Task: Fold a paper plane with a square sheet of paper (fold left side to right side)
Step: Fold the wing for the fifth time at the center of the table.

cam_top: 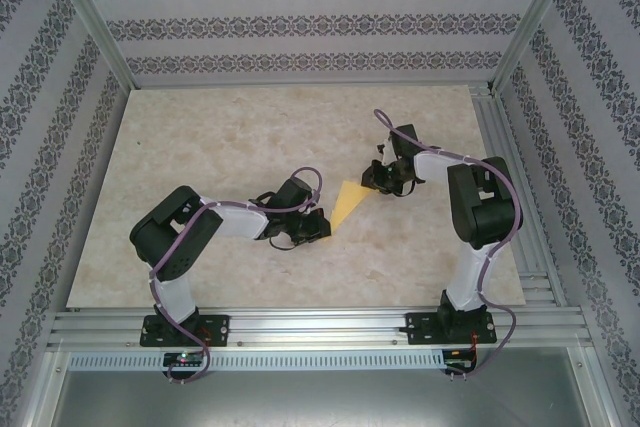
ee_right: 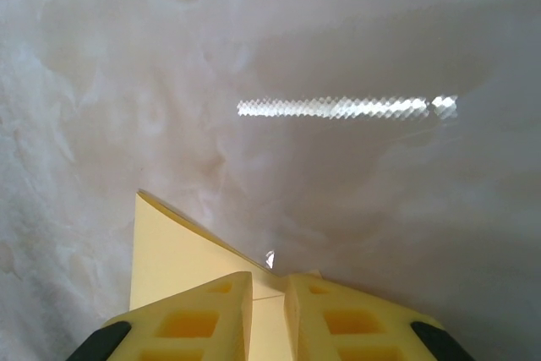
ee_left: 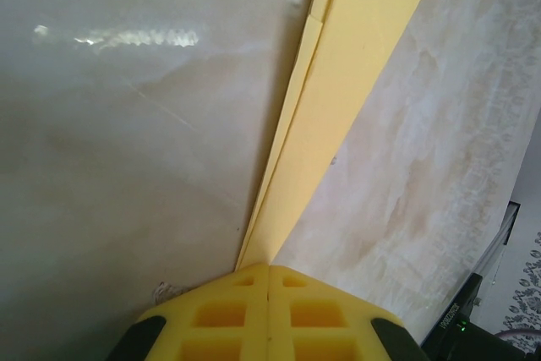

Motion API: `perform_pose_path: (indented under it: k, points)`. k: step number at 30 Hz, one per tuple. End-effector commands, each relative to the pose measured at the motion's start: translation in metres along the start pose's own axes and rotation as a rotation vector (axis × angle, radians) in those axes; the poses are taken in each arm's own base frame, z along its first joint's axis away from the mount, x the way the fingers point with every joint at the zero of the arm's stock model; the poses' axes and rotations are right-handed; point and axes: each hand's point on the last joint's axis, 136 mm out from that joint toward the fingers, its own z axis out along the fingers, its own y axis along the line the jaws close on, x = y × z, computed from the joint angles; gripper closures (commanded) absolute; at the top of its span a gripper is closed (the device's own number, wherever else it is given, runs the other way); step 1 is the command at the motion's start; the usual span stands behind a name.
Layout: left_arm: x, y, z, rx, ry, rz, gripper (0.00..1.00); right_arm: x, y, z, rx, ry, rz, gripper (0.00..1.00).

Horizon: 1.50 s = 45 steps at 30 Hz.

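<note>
The pale-yellow sheet of paper (cam_top: 346, 204) is folded into a slim triangle and spans the gap between my two grippers over the marble tabletop (cam_top: 220, 137). My left gripper (cam_top: 318, 225) is shut on its near, lower tip. In the left wrist view the layered paper (ee_left: 338, 99) runs straight out from the closed fingertips of the left gripper (ee_left: 269, 266). My right gripper (cam_top: 378, 179) is at the paper's far right corner. There its fingers stand a narrow gap apart at the right gripper (ee_right: 270, 281), and the paper (ee_right: 177, 251) lies in and under that gap.
Aluminium frame rails (cam_top: 320, 327) run along the near edge by the arm bases. Patterned walls (cam_top: 300, 27) close in the back and sides. Bare marble lies to the left and behind the paper.
</note>
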Motion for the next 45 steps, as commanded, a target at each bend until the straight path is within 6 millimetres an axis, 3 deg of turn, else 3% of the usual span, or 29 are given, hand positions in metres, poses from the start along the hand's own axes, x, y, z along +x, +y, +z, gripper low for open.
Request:
perform_pose_path:
  k: [1, 5, 9, 15, 22, 25, 28, 34, 39, 45]
  points:
    - [0.034, 0.063, 0.001, -0.209, 0.078, -0.109, 1.0, -0.032, -0.025, -0.02, 0.124, -0.118, -0.023, 0.8]
    - [0.033, 0.061, 0.001, -0.204, 0.076, -0.108, 1.0, -0.035, -0.019, -0.042, 0.155, -0.146, -0.054, 0.78]
    - [0.033, 0.059, 0.001, -0.198, 0.077, -0.104, 1.0, -0.033, -0.022, -0.049, 0.178, -0.148, -0.061, 0.78]
    - [0.031, 0.056, 0.002, -0.193, 0.075, -0.098, 1.0, -0.015, 0.016, -0.06, 0.046, -0.166, -0.06, 0.78]
    - [0.031, 0.054, 0.002, -0.193, 0.072, -0.093, 1.0, 0.028, 0.075, -0.035, -0.112, -0.112, -0.076, 0.77]
    - [0.031, 0.054, 0.003, -0.192, 0.074, -0.091, 1.0, 0.04, 0.086, -0.018, -0.123, -0.079, -0.081, 0.77]
    - [0.031, 0.054, 0.004, -0.193, 0.078, -0.091, 1.0, 0.044, 0.081, -0.001, -0.103, -0.05, -0.068, 0.77]
    - [0.033, 0.053, 0.003, -0.192, 0.08, -0.089, 1.0, 0.051, 0.05, 0.021, 0.009, 0.002, -0.033, 0.77]
    - [0.037, 0.056, -0.001, -0.203, 0.089, -0.09, 1.0, 0.058, 0.029, 0.029, 0.069, 0.033, -0.004, 0.77]
    - [0.049, 0.063, -0.006, -0.216, 0.102, -0.097, 1.0, 0.061, 0.02, 0.034, 0.088, 0.048, 0.007, 0.77]
